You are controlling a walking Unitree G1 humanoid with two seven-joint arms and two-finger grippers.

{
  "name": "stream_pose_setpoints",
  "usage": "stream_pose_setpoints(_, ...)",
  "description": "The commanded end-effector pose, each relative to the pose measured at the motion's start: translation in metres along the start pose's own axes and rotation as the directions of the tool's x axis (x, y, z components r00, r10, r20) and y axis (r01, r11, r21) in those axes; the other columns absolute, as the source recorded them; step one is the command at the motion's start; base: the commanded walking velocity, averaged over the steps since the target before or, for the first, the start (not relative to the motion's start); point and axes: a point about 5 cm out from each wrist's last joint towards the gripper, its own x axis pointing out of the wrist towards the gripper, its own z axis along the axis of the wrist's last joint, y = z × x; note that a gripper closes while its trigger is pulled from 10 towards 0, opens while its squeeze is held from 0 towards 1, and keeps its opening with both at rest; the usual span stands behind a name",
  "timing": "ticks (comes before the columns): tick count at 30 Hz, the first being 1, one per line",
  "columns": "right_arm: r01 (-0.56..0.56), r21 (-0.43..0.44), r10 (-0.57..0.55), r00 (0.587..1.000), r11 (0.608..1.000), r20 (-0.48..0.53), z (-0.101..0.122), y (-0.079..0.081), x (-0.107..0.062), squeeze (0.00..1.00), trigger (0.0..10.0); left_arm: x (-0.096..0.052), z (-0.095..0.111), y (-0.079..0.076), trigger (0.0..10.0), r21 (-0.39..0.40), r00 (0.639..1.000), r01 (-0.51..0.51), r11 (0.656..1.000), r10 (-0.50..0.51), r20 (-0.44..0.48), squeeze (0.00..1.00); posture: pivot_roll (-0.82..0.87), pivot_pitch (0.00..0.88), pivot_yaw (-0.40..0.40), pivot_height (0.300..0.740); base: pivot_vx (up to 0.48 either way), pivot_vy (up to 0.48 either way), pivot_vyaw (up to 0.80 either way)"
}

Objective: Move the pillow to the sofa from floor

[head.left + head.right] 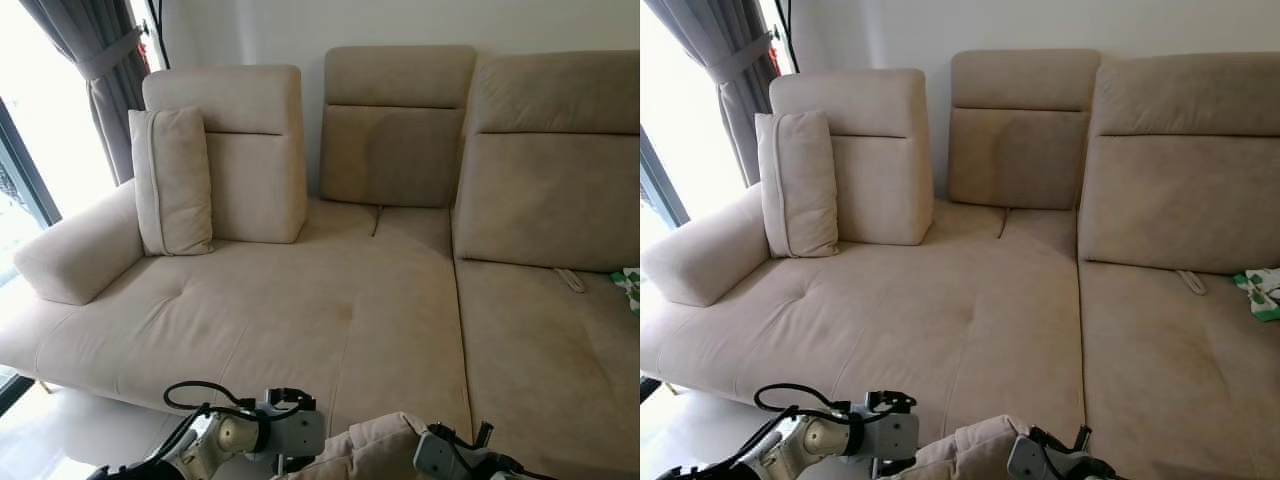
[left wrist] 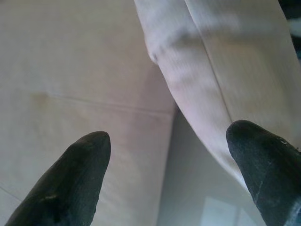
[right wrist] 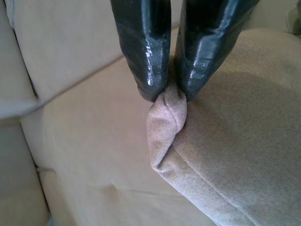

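Right gripper pinching pillow corner | left gripper spread wide

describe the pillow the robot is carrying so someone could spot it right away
Start at the big beige sofa and look to its front edge, at the bottom of the head views. The pillow hangs between the arms, one corner pinched in the right claw. The other beige pillow stands against the backrest.
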Motion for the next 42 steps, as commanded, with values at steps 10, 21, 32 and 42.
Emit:
stream_pose_setpoints(10, 0.137, 0.003, -0.137, 0.99, 0.991, 0.047, 0.02, -0.024, -0.008, 0.0, 0.0, -0.01, -0.026, -0.012, 10.0, -0.012, 0.981, 0.163, 0.987, -0.163, -0.107, 0.0, -0.07, 0.0, 0.085, 0.607, 0.0, 0.0, 0.0)
stream_pose_setpoints(21, 0.203, 0.028, -0.204, 0.979, 0.979, 0.024, 0.023, -0.036, -0.009, 0.0, 0.0, -0.007, -0.022, -0.02, 10.0, -0.025, 0.968, 0.236, 0.971, -0.237, -0.076, 0.0, -0.09, 0.0, 0.088, 0.607, 0.0, 0.0, 0.0)
stream_pose_setpoints(32, 0.184, 0.072, -0.193, 0.969, 0.98, 0.153, 0.058, -0.043, -0.007, 0.0, 0.0, 0.006, -0.012, -0.022, 10.0, -0.029, 0.978, 0.192, 0.981, -0.194, -0.079, 0.0, -0.09, 0.0, 0.083, 0.607, 0.0, 0.0, 0.0)
stream_pose_setpoints(42, 0.214, 0.067, -0.223, 0.954, 0.975, 0.2, 0.073, -0.05, -0.01, 0.0, 0.0, 0.011, -0.012, -0.024, 10.0, -0.058, 0.975, 0.183, 0.981, -0.189, -0.117, 0.0, -0.09, 0.0, 0.085, 0.607, 0.0, 0.0, 0.0)
